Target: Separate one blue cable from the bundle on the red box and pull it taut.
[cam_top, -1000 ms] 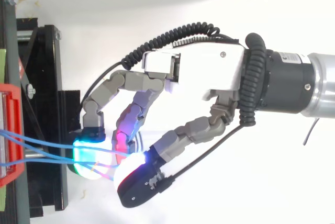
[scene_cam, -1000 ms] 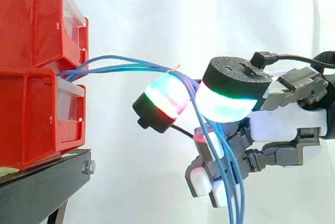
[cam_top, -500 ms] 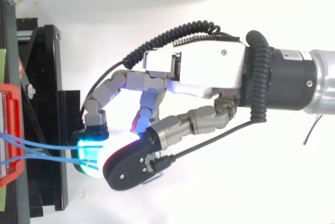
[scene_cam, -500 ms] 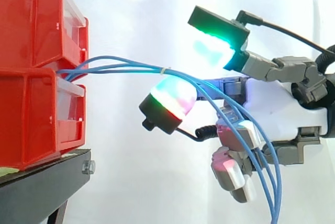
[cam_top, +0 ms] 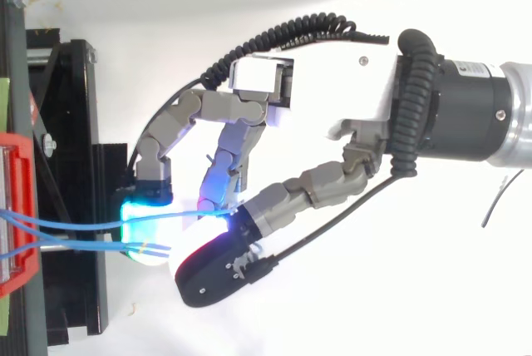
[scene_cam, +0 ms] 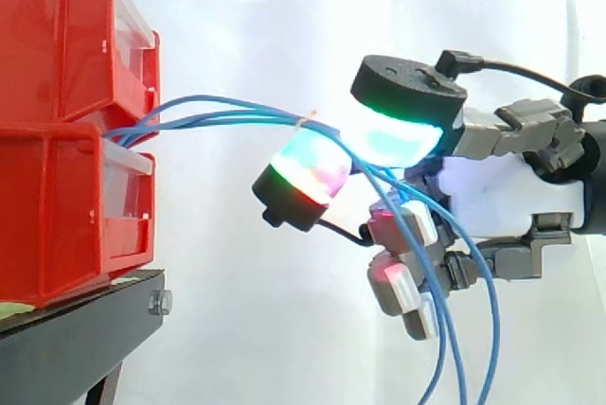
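Several thin blue cables [scene_cam: 218,116] come out between two stacked red bins [scene_cam: 57,206] and run right as a bundle, joined by a small orange tie. They pass over a glowing fingertip pad [scene_cam: 308,168] and under the thumb's green-lit pad [scene_cam: 398,135], then hang down past the palm. My hand [scene_cam: 511,192] reaches in from the right with its fingers curled and pinches the cables between thumb and finger. In the top view the hand [cam_top: 332,115] is just right of the stand. One cable [cam_top: 75,224] runs farther, to the thumb, while the others stop at the finger pad.
The bins sit on a black stand [scene_cam: 76,329] at the left; its edge [cam_top: 75,123] lies to the left of my fingertips. A white curtain is behind. The space right of and below the bins is open air.
Half a second ago the thumb was lifted high off the cables. It has come back down onto them, and the bundle's bend now sits slightly higher.
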